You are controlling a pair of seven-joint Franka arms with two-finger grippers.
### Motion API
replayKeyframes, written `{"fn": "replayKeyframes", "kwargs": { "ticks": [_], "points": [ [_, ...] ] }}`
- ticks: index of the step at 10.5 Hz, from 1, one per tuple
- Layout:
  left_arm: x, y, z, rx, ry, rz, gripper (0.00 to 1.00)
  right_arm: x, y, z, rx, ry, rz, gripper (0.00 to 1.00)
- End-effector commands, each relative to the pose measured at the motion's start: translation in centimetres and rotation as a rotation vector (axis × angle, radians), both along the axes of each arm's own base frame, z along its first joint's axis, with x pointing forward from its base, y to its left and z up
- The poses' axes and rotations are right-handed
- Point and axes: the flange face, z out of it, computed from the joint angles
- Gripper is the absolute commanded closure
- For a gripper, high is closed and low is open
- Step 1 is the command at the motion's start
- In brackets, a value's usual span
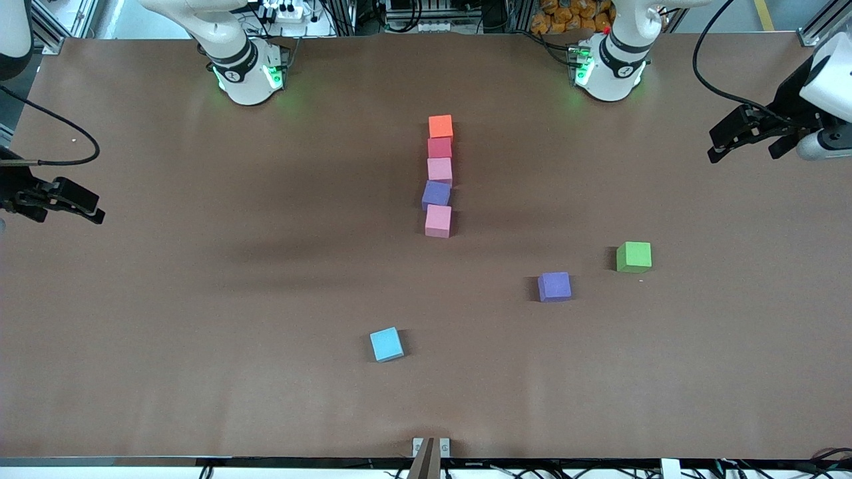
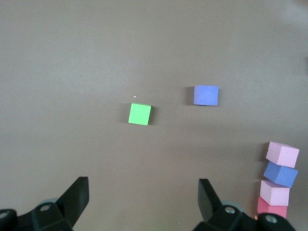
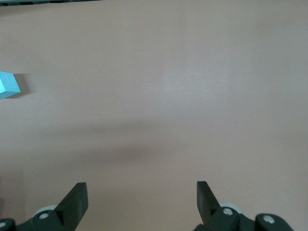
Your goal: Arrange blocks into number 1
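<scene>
The blocks (image 1: 438, 175) stood in a column at upper centre of the tabletop (image 1: 200, 299), purple one skewed. Left gripper (image 1: 745, 136) and right gripper (image 1: 63, 199) waited at the frame's edges, fingers open and empty. The figure looked nearly finished; next probably squaring that block.

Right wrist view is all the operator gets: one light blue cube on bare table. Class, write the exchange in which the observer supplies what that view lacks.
Observer: Five blocks form a line mid-table: orange block farthest from the front camera, then red block, pink block, purple block and second pink block.
Operator: Any strays?
Observer: A loose purple cube and a green cube lie toward the left arm's end, nearer to the front camera than the line.
Operator: And the grippers?
Observer: Both wait open and empty, the left gripper over its arm's end of the table, the right gripper over its own.
</scene>
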Motion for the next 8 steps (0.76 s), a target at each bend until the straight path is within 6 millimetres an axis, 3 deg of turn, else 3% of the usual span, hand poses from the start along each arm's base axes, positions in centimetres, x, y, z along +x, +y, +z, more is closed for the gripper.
{"fn": "replayKeyframes", "kwargs": {
  "ticks": [1, 8],
  "points": [
    [-0.69, -0.31, 0.37, 0.023, 0.018, -0.059, 0.0, 0.22, -0.03, 0.44, -0.002, 0.002, 0.01, 0.0],
    [-0.74, -0.04, 1.24, 0.021, 0.006, -0.056, 0.0, 0.23, 0.06, 0.51, -0.002, 0.001, 0.011, 0.0]
  ]
}}
